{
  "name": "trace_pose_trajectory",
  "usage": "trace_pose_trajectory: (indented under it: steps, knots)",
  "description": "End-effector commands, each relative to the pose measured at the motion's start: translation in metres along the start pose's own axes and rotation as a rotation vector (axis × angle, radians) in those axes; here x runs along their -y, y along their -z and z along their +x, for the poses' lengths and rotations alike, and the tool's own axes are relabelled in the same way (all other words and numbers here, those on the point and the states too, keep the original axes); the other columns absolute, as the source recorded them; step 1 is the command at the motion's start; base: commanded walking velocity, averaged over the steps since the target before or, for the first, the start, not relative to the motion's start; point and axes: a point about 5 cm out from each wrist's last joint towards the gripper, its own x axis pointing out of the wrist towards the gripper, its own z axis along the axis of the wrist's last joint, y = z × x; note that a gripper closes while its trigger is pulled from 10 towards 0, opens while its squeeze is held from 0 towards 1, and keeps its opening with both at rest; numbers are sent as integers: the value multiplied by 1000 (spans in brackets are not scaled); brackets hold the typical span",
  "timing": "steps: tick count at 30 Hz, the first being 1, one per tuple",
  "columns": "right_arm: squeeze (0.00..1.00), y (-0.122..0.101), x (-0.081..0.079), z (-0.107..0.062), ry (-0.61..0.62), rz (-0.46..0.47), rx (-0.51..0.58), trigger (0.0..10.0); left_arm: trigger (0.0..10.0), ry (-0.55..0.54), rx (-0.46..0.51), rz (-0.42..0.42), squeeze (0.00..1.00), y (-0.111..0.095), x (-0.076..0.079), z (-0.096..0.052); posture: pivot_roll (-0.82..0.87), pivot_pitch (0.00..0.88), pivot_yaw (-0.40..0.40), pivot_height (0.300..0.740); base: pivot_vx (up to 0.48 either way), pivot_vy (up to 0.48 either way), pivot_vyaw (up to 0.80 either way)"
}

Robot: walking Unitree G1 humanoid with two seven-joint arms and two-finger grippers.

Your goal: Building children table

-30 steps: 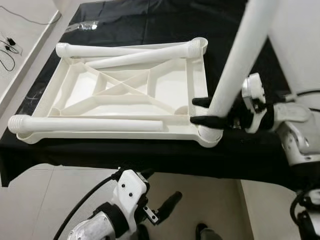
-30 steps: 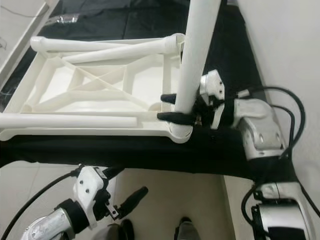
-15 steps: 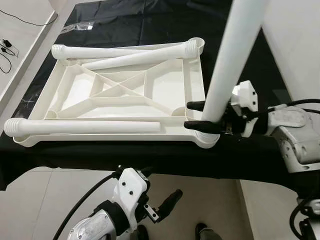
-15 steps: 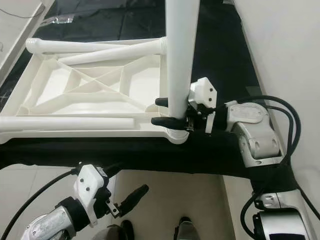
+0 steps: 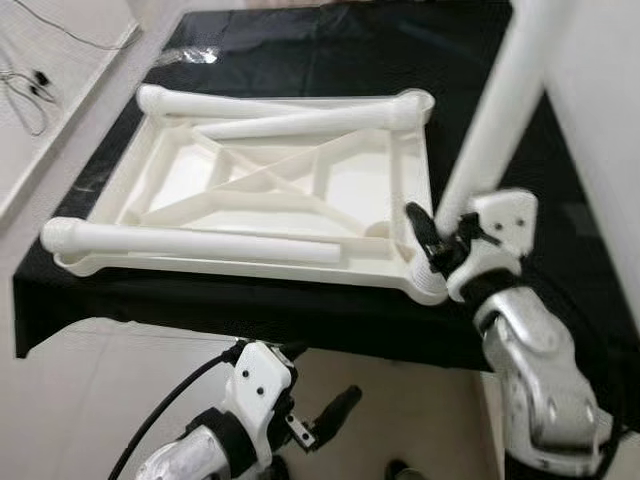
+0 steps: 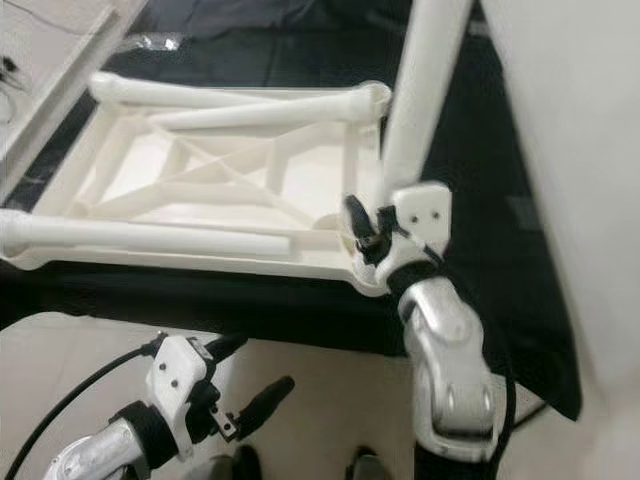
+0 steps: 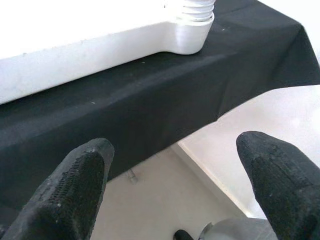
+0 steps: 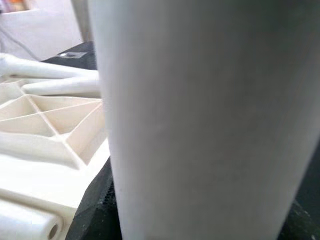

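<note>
Your right pincer (image 5: 432, 238) stays clamped on the upright leg (image 5: 495, 120) at the near right corner socket of the inverted tabletop (image 5: 270, 195), but its wrist has rolled over since a second ago, so you are likely screwing the leg home. Three loose legs (image 5: 190, 243) lie across the tabletop on the black-draped bench (image 5: 300, 50). Below the bench edge, your left pincer (image 7: 170, 185) hangs wide and empty.

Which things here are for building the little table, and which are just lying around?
For the table:
upside-down tabletop
upright leg in the right gripper
three loose legs lying on it

Just lying around:
black cloth
cables on the floor
</note>
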Motion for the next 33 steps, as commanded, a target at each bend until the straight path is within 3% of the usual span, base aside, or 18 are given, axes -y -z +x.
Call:
trace_pose_trajectory:
  steps: [1,11,12,19,21,26,33]
  knots:
    - [0,47,1,-1,63,33,-202,10000,10000,0,-18,-17,0,6,-1,-1,9,304,91,740,0,0,0]
    - [0,40,-13,1,95,55,-143,10000,10000,-10,-16,-12,0,9,-8,3,9,282,101,740,0,0,0]
    - [0,36,-15,0,53,21,-91,10000,10000,-11,-16,-8,0,9,-9,3,10,276,105,740,0,0,0]
    - [0,28,-18,3,-70,-90,-7,10000,10000,-11,-16,-4,0,10,-10,4,7,273,107,740,0,0,0]
    - [0,25,-20,6,-163,-158,41,10000,10000,-9,-14,-2,0,10,-11,4,9,274,106,740,0,0,0]
    - [0,22,-18,8,-262,-229,67,10000,10000,-9,-11,-1,0,10,-11,4,10,274,106,740,0,0,0]
    - [0,28,-15,12,-335,-208,15,10000,10000,-8,-8,-3,0,11,-10,4,9,279,103,740,0,0,0]
